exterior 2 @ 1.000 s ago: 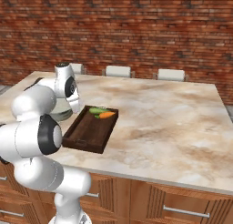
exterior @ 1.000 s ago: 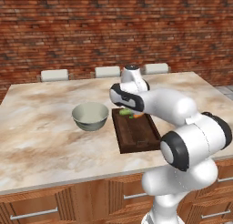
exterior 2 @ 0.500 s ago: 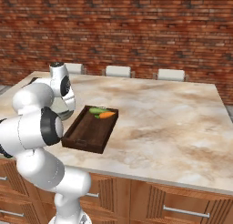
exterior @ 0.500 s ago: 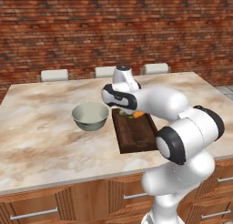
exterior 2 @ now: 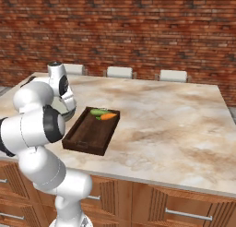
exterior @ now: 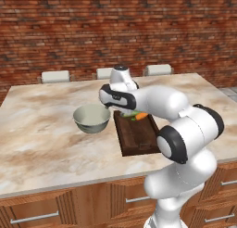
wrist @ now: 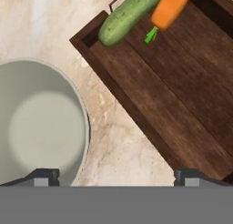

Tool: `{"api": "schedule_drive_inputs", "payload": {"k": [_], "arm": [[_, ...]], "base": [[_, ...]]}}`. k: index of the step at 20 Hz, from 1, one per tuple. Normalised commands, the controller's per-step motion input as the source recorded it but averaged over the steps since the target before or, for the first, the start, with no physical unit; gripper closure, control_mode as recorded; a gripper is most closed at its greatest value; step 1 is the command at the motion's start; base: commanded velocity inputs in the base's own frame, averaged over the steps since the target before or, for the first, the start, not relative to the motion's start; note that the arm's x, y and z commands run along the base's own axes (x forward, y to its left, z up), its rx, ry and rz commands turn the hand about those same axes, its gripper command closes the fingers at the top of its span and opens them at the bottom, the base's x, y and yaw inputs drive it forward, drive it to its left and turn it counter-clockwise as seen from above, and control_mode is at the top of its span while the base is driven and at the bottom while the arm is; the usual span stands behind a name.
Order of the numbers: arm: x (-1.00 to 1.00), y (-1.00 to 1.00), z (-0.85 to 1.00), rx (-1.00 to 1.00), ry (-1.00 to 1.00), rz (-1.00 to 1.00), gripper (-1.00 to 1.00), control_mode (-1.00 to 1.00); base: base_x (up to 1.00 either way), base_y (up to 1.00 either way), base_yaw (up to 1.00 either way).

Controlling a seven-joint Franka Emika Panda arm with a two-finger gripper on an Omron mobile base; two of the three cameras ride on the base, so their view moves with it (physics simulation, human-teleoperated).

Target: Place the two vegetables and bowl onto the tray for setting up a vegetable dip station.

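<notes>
Bowl point(exterior 2: 67, 113) mostly behind arm point(exterior 2: 41, 110)

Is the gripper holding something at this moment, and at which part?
Nothing is held. The gripper is open over the counter, between the bowl and the tray; its fingers touch neither.
</notes>
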Motion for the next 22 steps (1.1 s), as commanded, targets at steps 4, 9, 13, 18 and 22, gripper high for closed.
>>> {"api": "schedule_drive_inputs", "payload": {"k": [4, 9, 13, 18, 22], "arm": [[0.00, 0.14, -0.11, 0.00, -0.03, 0.07, -1.00, -1.00], [0.00, 0.10, -0.16, 0.03, -0.07, 0.05, -1.00, -1.00], [0.01, 0.08, -0.09, 0.03, -0.06, 0.03, -1.00, -1.00], [0.08, 0.04, -0.05, 0.01, -0.04, 0.01, -1.00, -1.00], [0.15, 0.00, -0.06, 0.00, -0.03, 0.00, -1.00, -1.00]], "base": [[0.00, 0.00, 0.00], [0.00, 0.00, 0.00], [0.00, 0.00, 0.00], [0.00, 0.00, 0.00], [0.00, 0.00, 0.00]]}}
